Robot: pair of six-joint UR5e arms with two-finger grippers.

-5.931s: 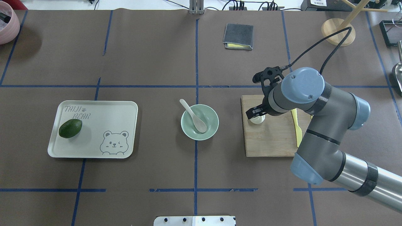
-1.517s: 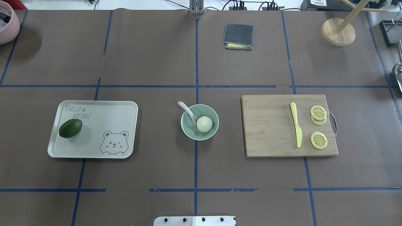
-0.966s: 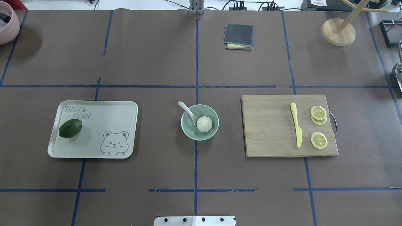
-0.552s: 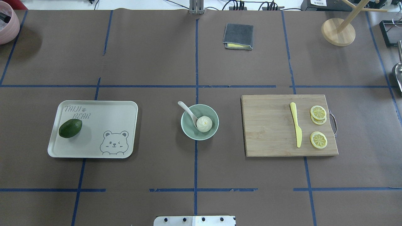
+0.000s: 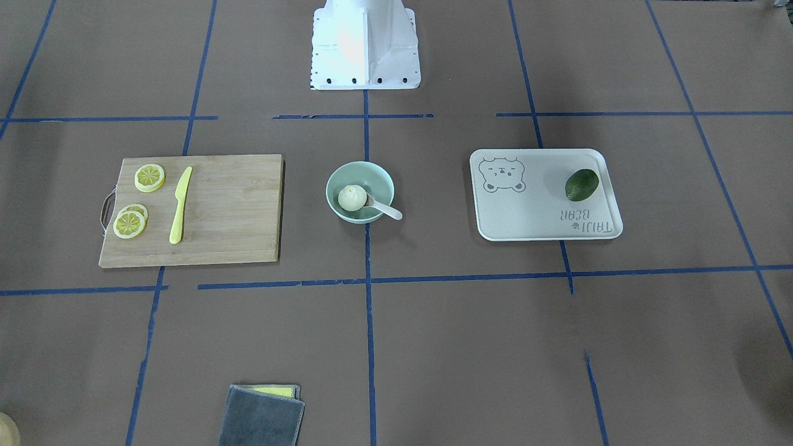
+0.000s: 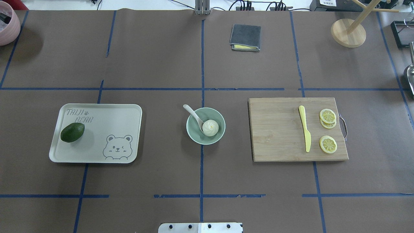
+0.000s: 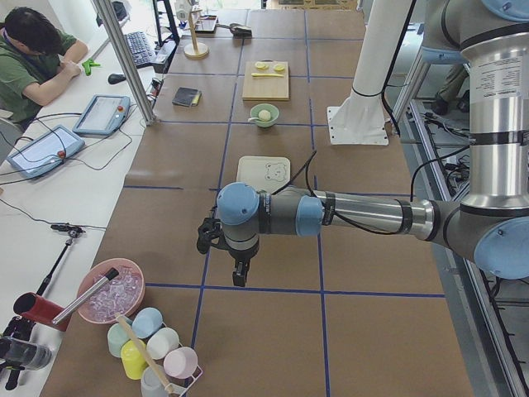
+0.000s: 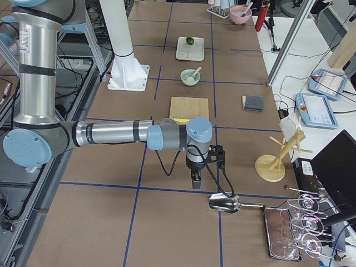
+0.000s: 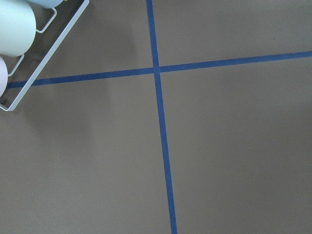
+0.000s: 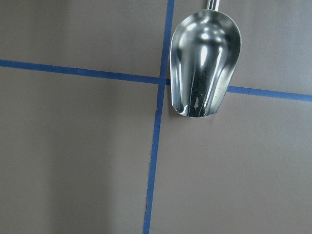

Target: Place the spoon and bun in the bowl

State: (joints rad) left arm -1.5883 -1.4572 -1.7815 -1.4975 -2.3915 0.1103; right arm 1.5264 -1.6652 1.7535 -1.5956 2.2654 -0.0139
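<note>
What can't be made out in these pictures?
- Scoop of the spoon: overhead view, the bun in the bowl covers it.
- Handle of the metal scoop: right wrist view, cut off by the top edge.

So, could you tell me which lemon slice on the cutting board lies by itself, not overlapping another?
The lemon slice nearest the robot's edge of the cutting board, beside the yellow knife at its pointed end; the other two slices overlap each other.
</note>
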